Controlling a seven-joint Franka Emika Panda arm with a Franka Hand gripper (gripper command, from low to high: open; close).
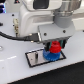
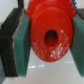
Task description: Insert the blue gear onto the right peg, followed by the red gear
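In the exterior view the red gear point(image 1: 54, 48) is held in my gripper point(image 1: 54, 45), directly above the blue gear point(image 1: 51, 55). The blue gear lies flat on the exterior view's right end of the grey black-rimmed plate point(image 1: 34, 59). I cannot tell whether the two gears touch. The right peg is hidden by the gears. The wrist view is filled by the red gear point(image 2: 47, 20), its dark centre hole facing the camera. The teal pads point(image 2: 21, 45) of my gripper point(image 2: 49, 41) press on both its sides, so the gripper is shut on it.
A black cable point(image 1: 11, 35) runs across the exterior view's left above the white table point(image 1: 20, 72). The arm's white body point(image 1: 37, 22) hangs over the plate and hides what is behind it.
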